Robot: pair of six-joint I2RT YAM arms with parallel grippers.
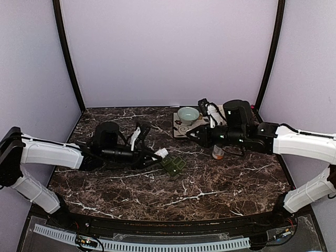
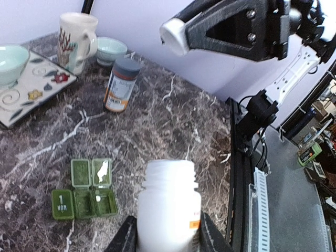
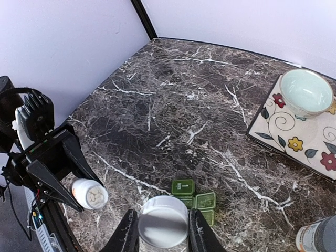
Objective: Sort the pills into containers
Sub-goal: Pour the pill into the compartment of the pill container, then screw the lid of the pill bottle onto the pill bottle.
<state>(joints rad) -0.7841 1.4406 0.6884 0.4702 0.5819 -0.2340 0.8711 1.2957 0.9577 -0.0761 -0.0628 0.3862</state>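
Green pill organiser [image 2: 84, 202] just beside left jaws clamping white bottle [image 2: 168, 205], right jaws gripping cap [image 3: 163, 221]

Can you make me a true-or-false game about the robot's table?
The left hand holds a white bottle. True.
That bottle has its cap on. False: its mouth is open; the right hand holds a white lid.
The green pill box sits on the flowered plate. False: it is on the marble table.
A pale bowl sits on that plate. True.
The orange bottle lies on its side. False: it stands upright.
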